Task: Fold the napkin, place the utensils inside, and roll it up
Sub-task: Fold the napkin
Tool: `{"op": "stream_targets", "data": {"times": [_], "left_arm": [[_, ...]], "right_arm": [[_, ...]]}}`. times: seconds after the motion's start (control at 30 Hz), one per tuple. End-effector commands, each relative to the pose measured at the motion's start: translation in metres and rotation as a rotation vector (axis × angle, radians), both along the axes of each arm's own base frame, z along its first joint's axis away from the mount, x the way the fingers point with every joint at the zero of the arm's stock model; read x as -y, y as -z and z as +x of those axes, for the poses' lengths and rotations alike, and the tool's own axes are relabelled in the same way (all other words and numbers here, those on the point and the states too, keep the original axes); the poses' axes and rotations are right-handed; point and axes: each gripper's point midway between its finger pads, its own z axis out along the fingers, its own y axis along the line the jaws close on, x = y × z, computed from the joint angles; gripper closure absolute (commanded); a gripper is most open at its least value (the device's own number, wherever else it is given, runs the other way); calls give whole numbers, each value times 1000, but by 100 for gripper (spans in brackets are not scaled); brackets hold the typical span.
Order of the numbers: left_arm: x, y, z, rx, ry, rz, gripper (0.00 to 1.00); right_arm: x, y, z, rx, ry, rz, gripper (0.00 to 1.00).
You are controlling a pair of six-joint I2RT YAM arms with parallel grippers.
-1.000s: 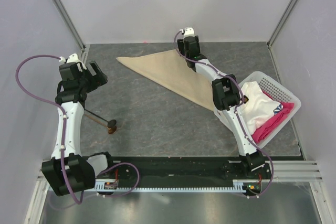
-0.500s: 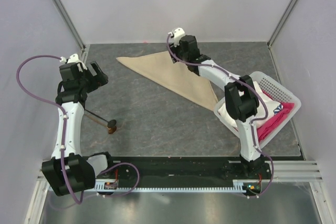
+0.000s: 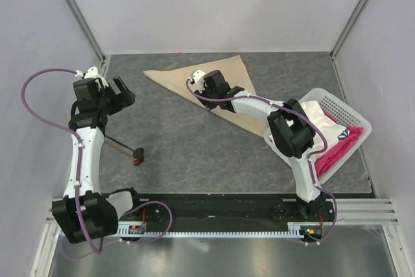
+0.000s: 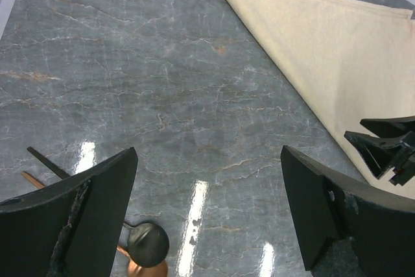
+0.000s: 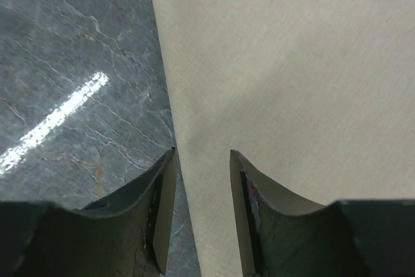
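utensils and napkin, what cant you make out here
- utensils: left wrist view, handles pass behind the left gripper; copper head cut by bottom edge.
- napkin: top view, right arm covers part of its near edge.
- right wrist view: too close, napkin corners out of frame.

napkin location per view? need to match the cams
Top external: the napkin is a tan triangle at far centre.
Left wrist: upper right corner of the picture.
Right wrist: fills the top and right.
Shared landmark: its long straight edge against the grey marbled table.
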Motion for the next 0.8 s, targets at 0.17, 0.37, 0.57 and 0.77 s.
{"op": "stream_targets", "data": {"times": [0.17, 0.37, 0.57, 0.77], "left_arm": [[5, -19, 2, 76, 17, -11, 1], [7, -20, 2, 77, 22, -21, 1], [10, -22, 2, 86, 36, -32, 1], [10, -21, 2, 84, 33, -32, 2]], "right_arm": [[6, 18, -2, -31, -18, -86, 59], [9, 26, -7, -45, -23, -104, 59], [10, 34, -3, -39, -30, -138, 60], [10, 41, -2, -44, -39, -160, 62]]}}
